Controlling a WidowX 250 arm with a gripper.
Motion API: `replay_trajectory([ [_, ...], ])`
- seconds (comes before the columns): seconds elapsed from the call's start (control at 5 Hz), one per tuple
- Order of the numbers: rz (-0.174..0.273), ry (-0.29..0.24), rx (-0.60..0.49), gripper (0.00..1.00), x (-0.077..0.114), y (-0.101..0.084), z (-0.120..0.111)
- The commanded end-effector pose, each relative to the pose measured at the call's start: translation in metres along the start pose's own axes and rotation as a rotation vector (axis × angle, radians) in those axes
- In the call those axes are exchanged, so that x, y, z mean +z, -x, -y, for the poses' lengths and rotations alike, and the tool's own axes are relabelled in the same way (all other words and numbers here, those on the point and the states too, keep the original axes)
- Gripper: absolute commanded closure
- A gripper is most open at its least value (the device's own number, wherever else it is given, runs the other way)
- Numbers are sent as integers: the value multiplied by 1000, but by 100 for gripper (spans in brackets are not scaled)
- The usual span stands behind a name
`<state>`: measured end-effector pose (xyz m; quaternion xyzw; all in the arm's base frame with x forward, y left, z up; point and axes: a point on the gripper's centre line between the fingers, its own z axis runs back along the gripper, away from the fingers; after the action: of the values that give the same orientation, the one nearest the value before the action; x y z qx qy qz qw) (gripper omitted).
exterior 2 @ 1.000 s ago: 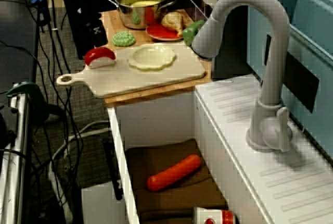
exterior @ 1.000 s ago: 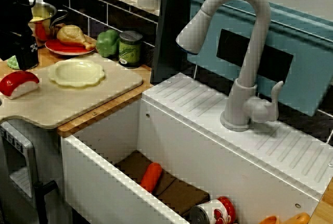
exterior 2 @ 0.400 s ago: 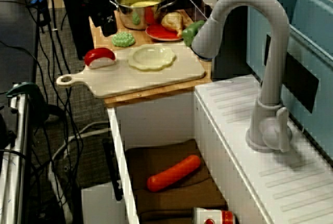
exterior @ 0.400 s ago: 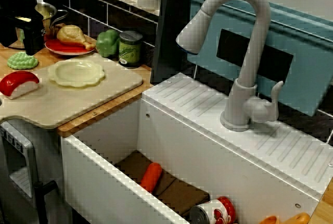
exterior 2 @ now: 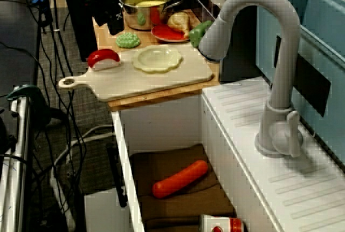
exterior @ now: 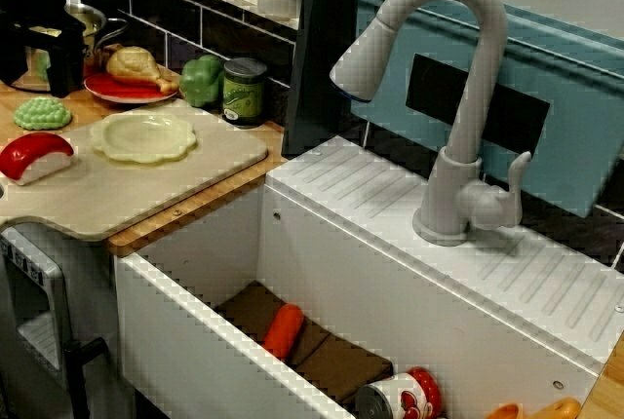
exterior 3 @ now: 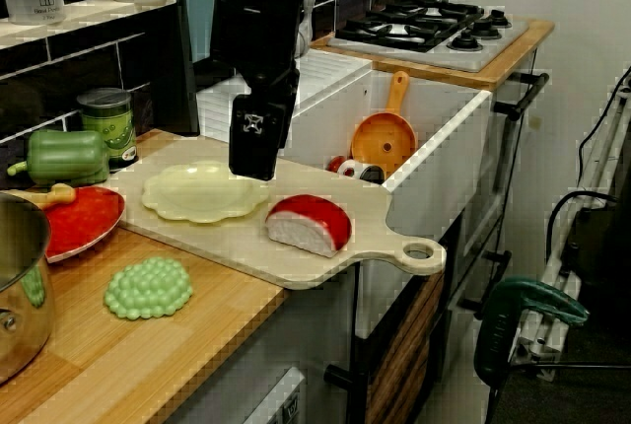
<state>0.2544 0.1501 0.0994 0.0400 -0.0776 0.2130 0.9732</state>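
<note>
Hovering off the cutting board (exterior: 185, 171), past its long edge that faces away from the sink (exterior: 195, 283), the gripper (exterior 3: 251, 166) hangs raised over the wooden counter (exterior 3: 197, 345), fingers pointing down. In the view across the sink its jaws stand apart, with background showing through the gap and nothing held. The view from the counter end shows it side-on only, so the width can't be read there.

The nearest thing is the green bumpy piece (exterior: 41, 114), which lies flat on the counter just beside that same board edge, toward the handle end. The gripper is above it and clearly apart, with no contact.

Also beyond that board edge are the pot (exterior 2: 145, 5) and the red plate (exterior: 122, 91) with a drumstick (exterior: 136, 65). On the board sit a pale plate (exterior: 144, 136) mid-board and a red-and-white piece (exterior: 34, 156) toward the handle end.

Handling judgement: the green piece is low, rounded and knobbly, so a shallow pinch would likely slip off. A good grip would mean centring over the mound, descending straight, keeping the jaws wide enough to span it and getting the tips close to the counter before closing. The pot is near, so sideways swing should be kept small. The board edge is just beside the piece, so a finger could catch on it.
</note>
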Motion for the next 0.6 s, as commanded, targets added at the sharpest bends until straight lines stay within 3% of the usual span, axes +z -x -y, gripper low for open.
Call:
replay_trajectory([
  [0.0, 27, -12, 109, 0, 29, -16, 5],
  [0.4, -19, 11, 309, 0, 34, -28, -1],
])
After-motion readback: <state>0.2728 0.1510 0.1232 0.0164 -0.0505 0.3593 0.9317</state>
